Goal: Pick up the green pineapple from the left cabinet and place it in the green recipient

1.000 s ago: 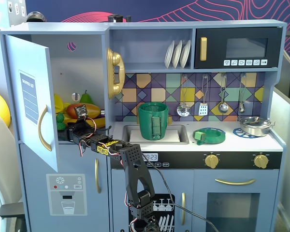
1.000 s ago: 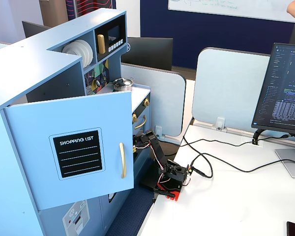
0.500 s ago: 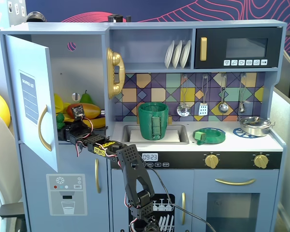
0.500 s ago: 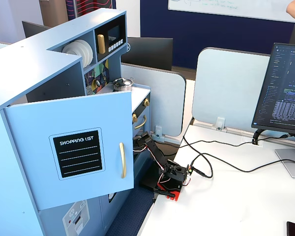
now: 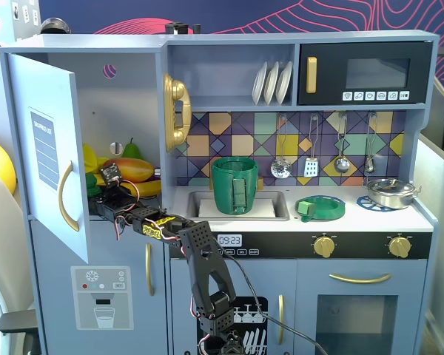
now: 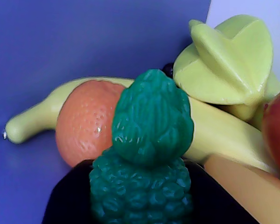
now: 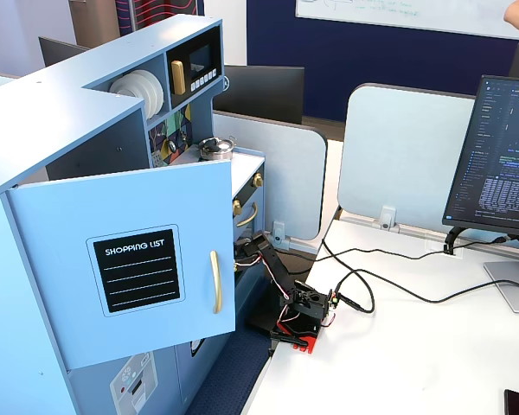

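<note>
- In a fixed view the cabinet (image 5: 55, 177) fills the left of the frame, door swung open toward the camera, gold handle low on it.
- The arm rises from the bottom centre of that view and reaches left into the open compartment; the gripper (image 5: 98, 194) sits at mid-left, just inside, by the fruit pile.
- In the wrist view the pineapple (image 6: 149, 154) stands at bottom centre, leafy crown up, knobbly body below, filling the foreground.
- Dark gripper parts flank its body at the bottom edge; the claw seems closed around it, though the fingertips are hidden and I cannot tell for sure.
- Behind the pineapple: an orange (image 6: 84, 121) at centre left, touching it; a banana (image 6: 219, 135) running across the frame; a starfruit (image 6: 228, 65) at upper right.
- The green pot (image 5: 234, 185) stands in the sink at the centre of the fixed view, well apart from the gripper.
- In another fixed view the open door (image 7: 147, 268) hides the gripper and fruit.
</note>
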You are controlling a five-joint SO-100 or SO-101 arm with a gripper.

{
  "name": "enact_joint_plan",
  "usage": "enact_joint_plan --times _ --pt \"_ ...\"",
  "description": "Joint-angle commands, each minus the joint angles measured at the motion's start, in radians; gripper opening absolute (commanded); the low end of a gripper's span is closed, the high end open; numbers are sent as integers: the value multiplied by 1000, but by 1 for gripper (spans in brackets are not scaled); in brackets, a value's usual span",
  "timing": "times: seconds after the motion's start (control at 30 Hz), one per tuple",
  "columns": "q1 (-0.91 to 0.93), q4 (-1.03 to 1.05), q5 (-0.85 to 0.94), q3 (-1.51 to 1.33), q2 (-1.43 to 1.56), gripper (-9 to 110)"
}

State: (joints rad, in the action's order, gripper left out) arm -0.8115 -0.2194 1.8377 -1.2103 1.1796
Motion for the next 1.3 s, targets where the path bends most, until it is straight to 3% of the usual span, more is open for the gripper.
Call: enact_joint_plan --times 0.0,0.27,0.7,1.0,1.17,1.27 --pt "-5 34 37 -89 195 0" --pt "-15 150 75 -442 684 0" --pt "-20 479 133 -634 1335 0" --pt "368 623 2 -703 1663 0" --pt "764 687 -135 -623 1655 0" --pt "893 658 -167 -580 1582 0"
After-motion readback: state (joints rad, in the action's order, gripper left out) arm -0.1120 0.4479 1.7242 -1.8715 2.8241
